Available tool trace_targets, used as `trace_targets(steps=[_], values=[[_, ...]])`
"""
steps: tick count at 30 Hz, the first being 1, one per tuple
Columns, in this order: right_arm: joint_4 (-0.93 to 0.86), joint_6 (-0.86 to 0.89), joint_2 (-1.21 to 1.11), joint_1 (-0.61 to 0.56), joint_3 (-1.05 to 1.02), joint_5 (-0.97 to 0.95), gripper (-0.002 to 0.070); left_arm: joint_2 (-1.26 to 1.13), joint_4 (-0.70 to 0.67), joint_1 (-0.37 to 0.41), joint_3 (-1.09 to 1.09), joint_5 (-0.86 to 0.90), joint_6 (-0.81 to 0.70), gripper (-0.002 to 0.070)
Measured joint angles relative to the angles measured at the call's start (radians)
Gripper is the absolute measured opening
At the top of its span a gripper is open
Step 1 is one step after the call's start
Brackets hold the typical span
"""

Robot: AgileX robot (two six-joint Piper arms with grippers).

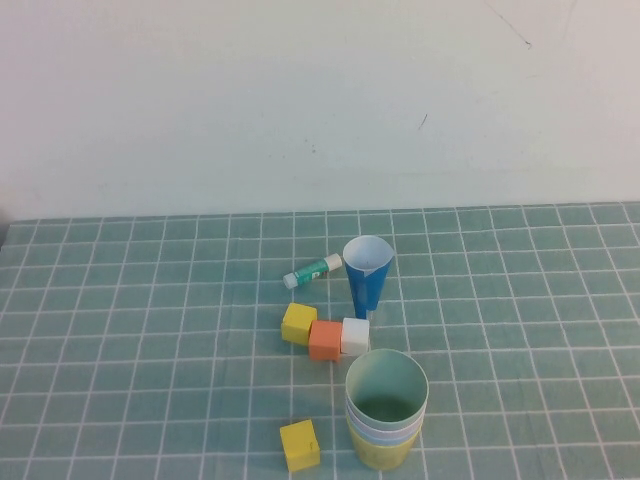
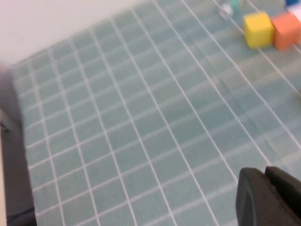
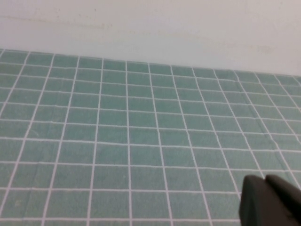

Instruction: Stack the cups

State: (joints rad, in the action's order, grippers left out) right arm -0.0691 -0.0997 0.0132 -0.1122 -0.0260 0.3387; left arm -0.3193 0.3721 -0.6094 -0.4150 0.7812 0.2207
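My left gripper [image 2: 268,193] closed, empty, hovering above mat. My right gripper [image 3: 270,200] closed, empty, hovering above mat. Neither arm visible in high view.

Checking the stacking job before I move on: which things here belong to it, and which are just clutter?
Job: nested cups; left gripper and right gripper, both shut, pulled back over bare mat.
Clutter: blue cone cup, glue stick, yellow blocks, orange block, white block.

A green gridded mat [image 1: 150,330] bears stacked cups [image 1: 386,408], a blue cone [image 1: 366,272], blocks [image 1: 326,335] and a tube [image 1: 312,270].
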Motion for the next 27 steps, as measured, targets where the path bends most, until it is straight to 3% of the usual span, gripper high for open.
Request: trace_targets(steps=[5,12,18,22,27], values=[[0.0,0.0,0.0,0.0,0.0,0.0,-0.0001,0.174,-0.105,0.167,0.077,-0.156,-0.036,-0.0002],[-0.002,0.0,0.0,0.0,0.0,0.0,-0.0001,0.276,-0.256,0.383,0.228,-0.38,-0.313,-0.0002],[-0.002,0.0,0.0,0.0,0.0,0.0,-0.0001,0.317,-0.314,0.531,0.329,-0.456,-0.352,-0.0002],[-0.002,0.0,0.0,0.0,0.0,0.0,-0.0001,0.329,-0.372,0.605,0.394,-0.458,-0.359,-0.0002],[-0.002,0.0,0.0,0.0,0.0,0.0,-0.0002,0.332,-0.432,0.625,0.429,-0.472,-0.355,-0.0002]])
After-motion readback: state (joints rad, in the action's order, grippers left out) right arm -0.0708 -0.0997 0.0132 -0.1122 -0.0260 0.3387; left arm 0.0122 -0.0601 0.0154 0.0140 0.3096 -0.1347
